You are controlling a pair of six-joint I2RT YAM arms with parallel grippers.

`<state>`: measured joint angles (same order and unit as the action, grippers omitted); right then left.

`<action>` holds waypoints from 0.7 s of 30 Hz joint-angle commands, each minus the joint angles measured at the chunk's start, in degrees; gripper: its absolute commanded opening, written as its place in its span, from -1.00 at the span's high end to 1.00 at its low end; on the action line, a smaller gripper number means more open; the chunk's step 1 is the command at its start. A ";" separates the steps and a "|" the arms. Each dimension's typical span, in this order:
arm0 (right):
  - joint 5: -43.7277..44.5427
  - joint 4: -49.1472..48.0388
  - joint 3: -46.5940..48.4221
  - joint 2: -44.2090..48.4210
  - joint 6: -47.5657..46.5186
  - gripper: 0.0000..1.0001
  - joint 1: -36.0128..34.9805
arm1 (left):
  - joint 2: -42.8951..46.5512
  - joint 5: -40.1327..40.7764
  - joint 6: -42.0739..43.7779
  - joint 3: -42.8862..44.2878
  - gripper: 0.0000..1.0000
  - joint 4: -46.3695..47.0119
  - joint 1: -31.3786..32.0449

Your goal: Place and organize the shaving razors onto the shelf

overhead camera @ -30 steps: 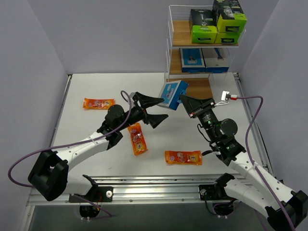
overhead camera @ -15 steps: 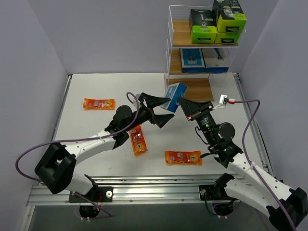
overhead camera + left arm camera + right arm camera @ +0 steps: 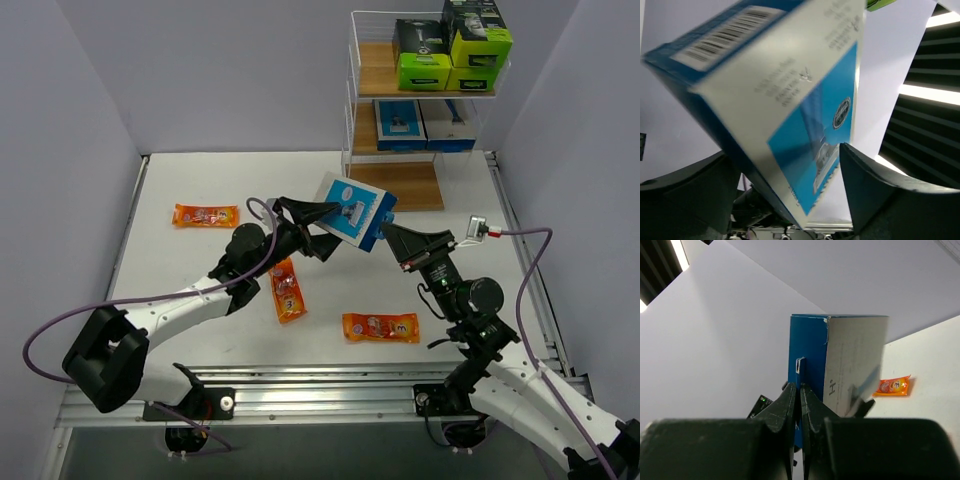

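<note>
1. Far left on the white surface [image 3: 230, 180], an orange packet [image 3: 205, 214] lies flat with its long side across, well apart from everything else.
2. Next, the left arm [image 3: 190, 295] stretches up and to the right over the surface. The left jaws are spread wide, one finger on each side of the blue razor pack [image 3: 352, 208]. In the wrist view both fingers [image 3: 880, 195] sit close against the pack, but I cannot tell whether they press on it.
3. Just below that arm's wrist, a second orange packet [image 3: 286, 288] lies flat with one end pointing toward the near edge.
4. In the centre, the blue razor pack is in the air, off the surface and tilted. Its printed face with the razor picture is turned up to the overhead camera. It hangs between the two arms, in front of the shelf [image 3: 410, 185] and not on it.
5. Lower down, a third orange packet [image 3: 380, 327] lies flat near the front edge, between the two arm bases.
6. The right arm [image 3: 470, 300] comes in from the near right. The right jaws are closed and grip the pack at its right-hand edge. The wrist view shows the tips pinched together on a small blue tab [image 3: 799, 365] on the pack's blue side.
7. At the far right, the shelf stands at the back edge. Stacked black-and-green boxes [image 3: 424, 68] sit on the top tier, and two blue boxes [image 3: 400, 122] sit side by side on the middle board.
</note>
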<state>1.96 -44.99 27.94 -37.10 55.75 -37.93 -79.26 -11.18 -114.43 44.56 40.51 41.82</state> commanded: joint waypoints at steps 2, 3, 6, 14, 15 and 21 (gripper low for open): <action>-0.20 1.56 -1.49 4.22 1.21 1.00 -0.39 | 4.64 3.27 2.54 -0.34 -0.49 0.53 -1.74; -0.20 3.05 -1.75 5.01 1.21 1.00 -0.39 | 4.99 3.44 2.90 -0.52 -0.41 0.01 -1.92; -0.81 5.00 -2.45 5.55 1.47 1.00 -0.39 | 5.79 3.80 4.22 -0.70 -0.04 -0.43 -2.27; -1.42 6.50 -3.07 3.36 4.37 1.00 -0.39 | 5.61 2.30 8.08 -0.70 0.44 1.94 -2.71; -1.43 6.67 -2.72 2.92 4.37 1.00 -0.47 | 5.79 2.22 8.95 -0.70 0.46 1.77 -2.80; -1.43 11.93 0.35 2.03 3.41 0.38 -0.56 | 10.61 1.16 23.53 1.93 0.52 -11.29 -5.96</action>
<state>1.67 -35.07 25.30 -35.00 59.92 -37.98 -73.14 -10.02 -100.16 42.92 33.80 37.36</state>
